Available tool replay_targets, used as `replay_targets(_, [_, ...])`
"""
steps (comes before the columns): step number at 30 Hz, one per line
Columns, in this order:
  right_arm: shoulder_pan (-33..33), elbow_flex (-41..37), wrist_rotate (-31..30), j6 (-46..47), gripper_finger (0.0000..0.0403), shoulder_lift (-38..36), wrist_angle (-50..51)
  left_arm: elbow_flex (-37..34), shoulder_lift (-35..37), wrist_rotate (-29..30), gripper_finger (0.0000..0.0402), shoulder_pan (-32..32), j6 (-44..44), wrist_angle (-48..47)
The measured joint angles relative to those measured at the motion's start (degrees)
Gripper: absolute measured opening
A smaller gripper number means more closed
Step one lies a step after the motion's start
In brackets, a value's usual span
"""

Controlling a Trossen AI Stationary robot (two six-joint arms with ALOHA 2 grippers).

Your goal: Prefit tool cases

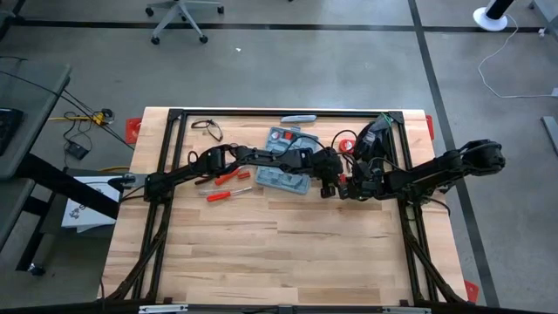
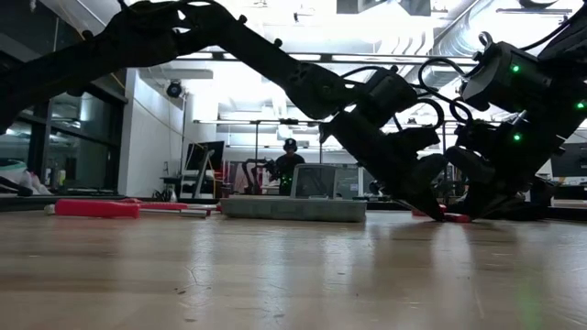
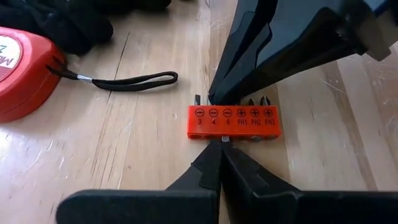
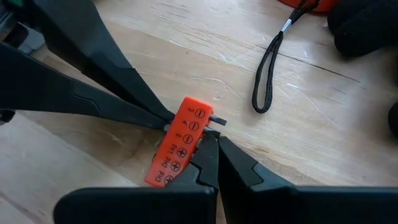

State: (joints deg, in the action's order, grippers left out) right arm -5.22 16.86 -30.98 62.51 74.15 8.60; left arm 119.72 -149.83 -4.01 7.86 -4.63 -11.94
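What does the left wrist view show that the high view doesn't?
Only the left wrist view shows the labels on the small orange plastic bit holder, the black wrist strap loop, and the left claw shut at the holder's edge. Only the high view shows the open blue-grey plastic tool case, the red-handled tools beside it, and both arms' reach. Both show the light wooden table and the two claws meeting, the right claw opposite.

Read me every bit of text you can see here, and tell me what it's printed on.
"3", "4", "6", "PH1", "PH2", "PH3": under screw-head symbols on the orange bit holder.
Partial red lettering, like "M", with a green character above it: on the red tape measure, the rest cut off.
Nothing readable on the tool case.
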Motion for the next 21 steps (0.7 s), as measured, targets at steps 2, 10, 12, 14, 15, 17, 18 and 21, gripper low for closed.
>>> replay_targets(2, [0.0, 0.0, 0.0, -0.5, 0.0000, 0.0, -0.2, 0.0, 0.0, -0.4, 0.0000, 0.0, 0.1, 0.5])
replay_targets(10, [0.0, 0.0, 0.1, -0.9, 0.0000, 0.0, -0.6, -0.1, 0.0, -1.1, 0.0000, 0.0, 0.6, 1.2])
replay_targets(12, [0.0, 0.0, 0.1, -0.9, 0.0000, 0.0, -0.6, -0.1, 0.0, -1.8, 0.0000, 0.0, 0.6, 1.2])
replay_targets(14, [0.0, 0.0, 0.1, -0.9, 0.0000, 0.0, -0.6, -0.1, -0.1, -2.0, 0.0000, 0.0, 1.0, 1.3])
replay_targets(15, [0.0, 0.0, 0.1, -0.9, 0.0000, 0.0, -0.6, -0.1, -0.1, -2.3, 0.0000, 0.0, 1.0, 1.4])
replay_targets(17, [0.0, 0.0, -0.2, -1.0, 0.0000, 0.0, -0.5, 0.0, -0.1, -2.6, 0.0000, 0.0, 1.0, 1.3])
replay_targets(18, [0.0, 0.0, -0.4, -0.7, 0.0000, 0.0, -0.3, 0.0, -0.1, -1.9, 0.0000, 0.0, 0.8, 0.9])
replay_targets(21, [-0.1, 0.1, -0.7, 0.8, 0.0000, -0.2, 0.7, 0.1, 0.0, 1.0, 0.0000, -0.2, -0.4, -0.2])
